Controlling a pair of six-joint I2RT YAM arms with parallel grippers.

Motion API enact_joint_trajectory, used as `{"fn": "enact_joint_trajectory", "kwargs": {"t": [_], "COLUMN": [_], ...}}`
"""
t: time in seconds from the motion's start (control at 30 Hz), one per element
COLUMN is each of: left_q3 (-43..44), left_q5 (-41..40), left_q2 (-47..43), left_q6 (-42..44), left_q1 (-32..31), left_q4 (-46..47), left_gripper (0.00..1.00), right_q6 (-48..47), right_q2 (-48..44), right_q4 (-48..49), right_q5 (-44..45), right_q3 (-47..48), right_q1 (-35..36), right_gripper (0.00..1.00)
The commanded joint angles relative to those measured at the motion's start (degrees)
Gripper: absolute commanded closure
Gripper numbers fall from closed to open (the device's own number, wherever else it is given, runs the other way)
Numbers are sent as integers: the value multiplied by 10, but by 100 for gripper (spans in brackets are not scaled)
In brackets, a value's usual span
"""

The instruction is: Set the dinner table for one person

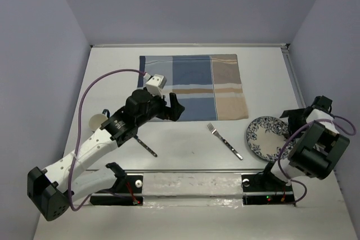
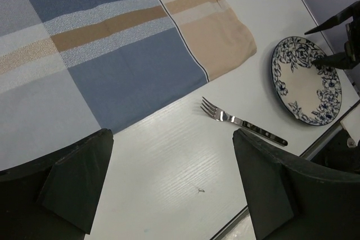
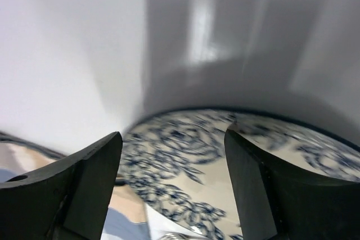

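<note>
The off-white dinner table [image 1: 185, 153] holds a blue-and-tan striped placemat [image 1: 194, 85] at the back. A fork [image 1: 224, 140] lies in front of it. A blue-flowered plate [image 1: 266, 137] sits at the right. My left gripper [image 1: 173, 107] is open and empty, hovering over the placemat's near left edge. In the left wrist view my left gripper [image 2: 171, 189] shows above bare table, with the placemat [image 2: 112, 43], fork [image 2: 242, 121] and plate [image 2: 304, 82] beyond. My right gripper [image 1: 292, 123] is open at the plate's right rim. The right wrist view shows the plate [image 3: 191, 155] between its open fingers [image 3: 90, 184].
A knife [image 1: 145, 144] lies on the table under my left arm. A small off-white round thing [image 1: 98, 121] sits at the left, partly hidden by the arm. A metal rail [image 1: 191, 171] runs along the near edge. Grey walls enclose the table.
</note>
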Motion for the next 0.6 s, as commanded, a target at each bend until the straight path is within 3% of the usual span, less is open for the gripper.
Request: {"fn": "enact_joint_trajectory", "kwargs": {"t": [0.0,0.43,0.57], "left_q3": [34,137,158], "left_q5": [-15,-42,-41], "left_q2": [18,120,143], "left_q6": [18,19,19], "left_q1": [-2,26,40], "left_q4": [27,14,5], "left_gripper": [1,1,1], "right_q6": [2,55,68], "right_q2": [89,280,283], "right_q4": [148,248,265], "right_q5": [-8,-49,-54], "right_q3": [-17,194,243], "right_q1": [-2,36,55], "right_gripper": [24,31,32]}}
